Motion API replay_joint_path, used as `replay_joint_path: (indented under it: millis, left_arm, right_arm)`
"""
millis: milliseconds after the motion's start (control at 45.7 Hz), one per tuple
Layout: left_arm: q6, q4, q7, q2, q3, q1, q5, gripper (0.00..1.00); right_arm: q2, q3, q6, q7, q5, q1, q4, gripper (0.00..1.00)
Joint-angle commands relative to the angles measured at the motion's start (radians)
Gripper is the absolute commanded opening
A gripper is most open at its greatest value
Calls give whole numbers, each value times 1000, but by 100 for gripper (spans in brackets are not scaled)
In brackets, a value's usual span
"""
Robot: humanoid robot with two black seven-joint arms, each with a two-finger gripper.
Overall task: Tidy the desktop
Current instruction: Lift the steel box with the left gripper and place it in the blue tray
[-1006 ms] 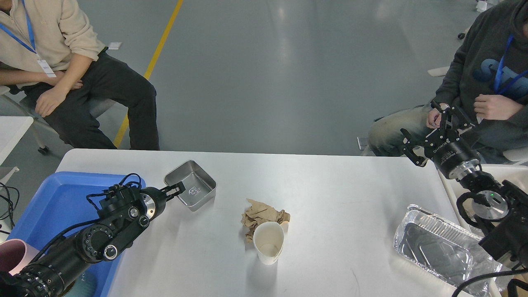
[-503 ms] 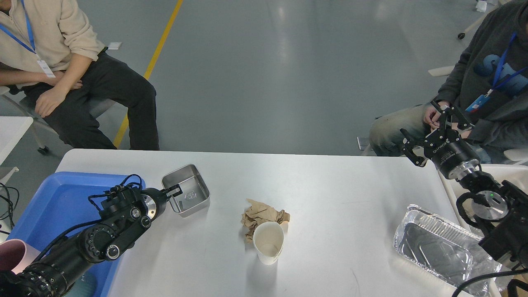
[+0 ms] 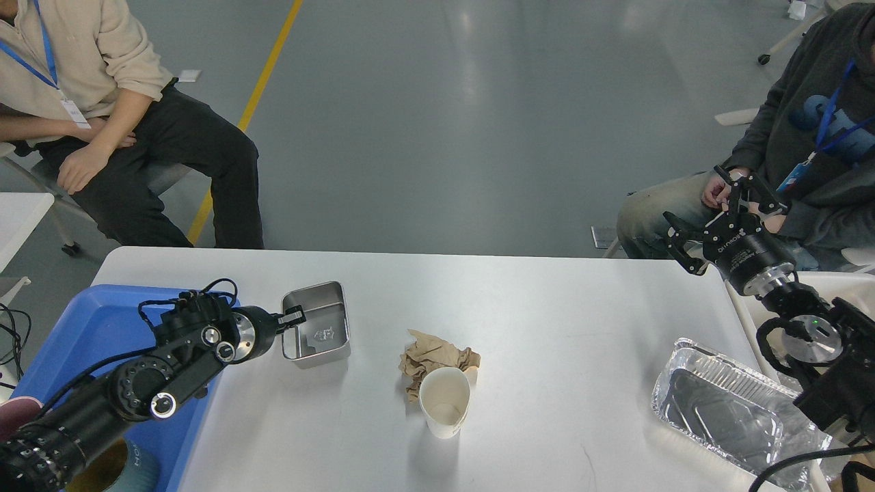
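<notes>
The white desktop fills the lower view. On it lie a crumpled brown paper, a white paper cup upright just in front of the paper, and a foil tray at the right edge. My left gripper is shut on the left rim of a small square metal tin near the blue tray. My right gripper is open and empty, raised over the far right corner of the desktop.
The blue tray sits on the desktop's left end, with a pink cup and another cup at its near end. One person sits beyond the far left corner and another at the far right, close to my right gripper.
My left gripper has pulled the metal tin toward me and turned it, so its sides now run square to the desktop. My right arm has barely moved.
</notes>
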Motion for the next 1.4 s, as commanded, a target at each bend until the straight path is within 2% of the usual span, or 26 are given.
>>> replay_joint_path:
  millis: [0, 44, 219, 241, 394, 481, 656, 766, 875, 1028, 1181, 1269, 1378]
  left_arm:
    - [-175, -156, 32, 163, -11, -56, -83, 0]
    - [-278, -223, 38, 269, -14, -89, -141, 0]
    - [-537, -369, 40, 545, -16, -240, -302, 0]
    - [-550, -377, 40, 574, -16, -263, -325, 0]
    - [-550, -393, 40, 693, -3, -463, -425, 0]
    - [-550, -388, 40, 713, 0, -514, -432, 0]
    - [-550, -380, 30, 745, 6, -494, -422, 0]
    - [-550, -308, 12, 754, -8, -391, -412, 0]
    - [-550, -152, -78, 742, -6, -342, -369, 0]
    - [-550, 93, -258, 668, 6, -308, -231, 0]
    - [-401, 222, -396, 596, 26, -213, -123, 0]
    - [-312, 313, -471, 527, 110, -195, -96, 0]
    - [-217, 466, -540, 431, 231, -199, -116, 0]
  right_arm:
    - [0, 0, -2, 0, 0, 2, 0, 100]
    - [0, 0, -2, 0, 0, 4, 0, 100]
    - [0, 0, -2, 0, 0, 10, 0, 100]
    - [0, 0, -2, 0, 0, 11, 0, 100]
    - [0, -1, -2, 0, 0, 13, 0, 100]
    - [0, -1, -2, 0, 0, 13, 0, 100]
    - [0, -3, -2, -1, 0, 13, 0, 100]
    - [-15, -3, -2, -2, 0, 13, 0, 100]
    - [-20, -3, -2, -2, 0, 13, 0, 100]
    - [-20, -3, -2, -2, 0, 13, 0, 100]
    - [-20, -3, -2, -2, 0, 10, 2, 100]
    - [-20, -3, -2, -2, 0, 7, 2, 100]
    - [-20, -3, -2, -2, 0, 5, 2, 100]
